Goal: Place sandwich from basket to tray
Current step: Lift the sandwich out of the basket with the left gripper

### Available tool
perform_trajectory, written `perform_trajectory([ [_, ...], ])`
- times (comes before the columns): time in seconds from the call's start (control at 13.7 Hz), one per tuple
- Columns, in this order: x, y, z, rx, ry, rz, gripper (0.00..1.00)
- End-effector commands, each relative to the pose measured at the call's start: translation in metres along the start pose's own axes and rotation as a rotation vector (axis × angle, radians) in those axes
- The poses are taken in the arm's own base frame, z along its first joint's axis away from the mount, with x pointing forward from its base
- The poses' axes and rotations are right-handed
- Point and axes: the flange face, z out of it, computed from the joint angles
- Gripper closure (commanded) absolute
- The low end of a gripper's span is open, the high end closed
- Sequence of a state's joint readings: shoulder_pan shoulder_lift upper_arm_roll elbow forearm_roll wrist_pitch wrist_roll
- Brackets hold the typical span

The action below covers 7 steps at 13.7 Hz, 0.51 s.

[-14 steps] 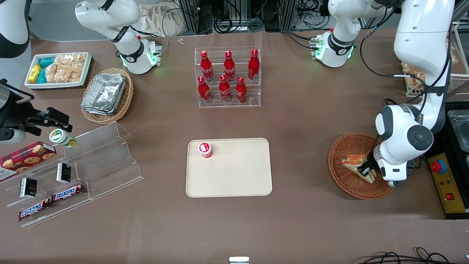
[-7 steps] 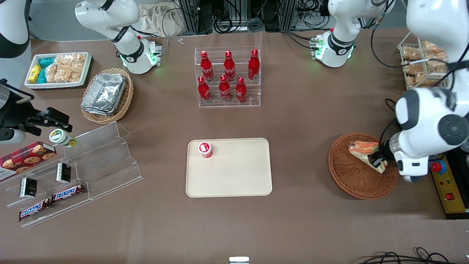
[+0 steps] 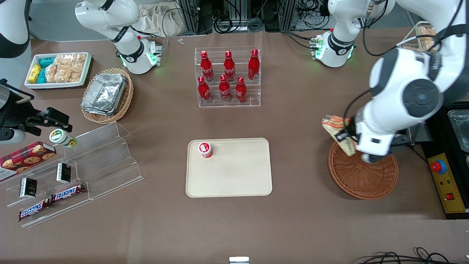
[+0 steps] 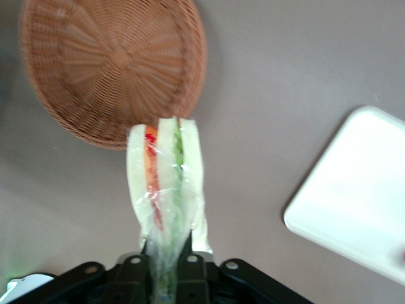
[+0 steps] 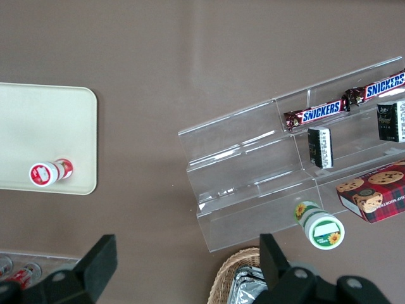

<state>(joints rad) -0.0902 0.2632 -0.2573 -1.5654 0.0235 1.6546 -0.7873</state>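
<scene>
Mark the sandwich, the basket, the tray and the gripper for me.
sandwich (image 4: pixel 166 183): left wrist view, on the wrapped cut edge.
basket (image 3: pixel 362 176): front view, on the woven floor.
tray (image 3: pixel 234 176): front view, on its bare surface.
gripper (image 4: pixel 168 263): left wrist view, between fingertips, shut on the sandwich above the basket's edge.

Robotics lab w/ mock shop setup: brown-covered table (image 3: pixel 300 227), Franka arm bases (image 3: pixel 335 49) bolted on, cable tangles (image 3: pixel 238 22) along its edge, e-stop box (image 3: pixel 445 183), acrylic display racks (image 3: pixel 106 161) w/ soda bottles (image 3: pixel 229 77) & snack bars (image 3: pixel 51 201).
</scene>
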Motion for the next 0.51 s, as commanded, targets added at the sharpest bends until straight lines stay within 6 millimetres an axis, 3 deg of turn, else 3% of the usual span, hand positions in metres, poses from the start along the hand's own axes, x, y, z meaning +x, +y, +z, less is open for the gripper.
perform_trajectory([
  [0.0, -0.03, 0.047, 0.022, 0.047, -0.012, 0.127, 1.0],
  [0.15, -0.06, 0.091, 0.031, 0.083, 0.026, 0.225, 1.0],
  [0.44, -0.075, 0.133, 0.046, 0.016, 0.06, 0.366, 1.0],
])
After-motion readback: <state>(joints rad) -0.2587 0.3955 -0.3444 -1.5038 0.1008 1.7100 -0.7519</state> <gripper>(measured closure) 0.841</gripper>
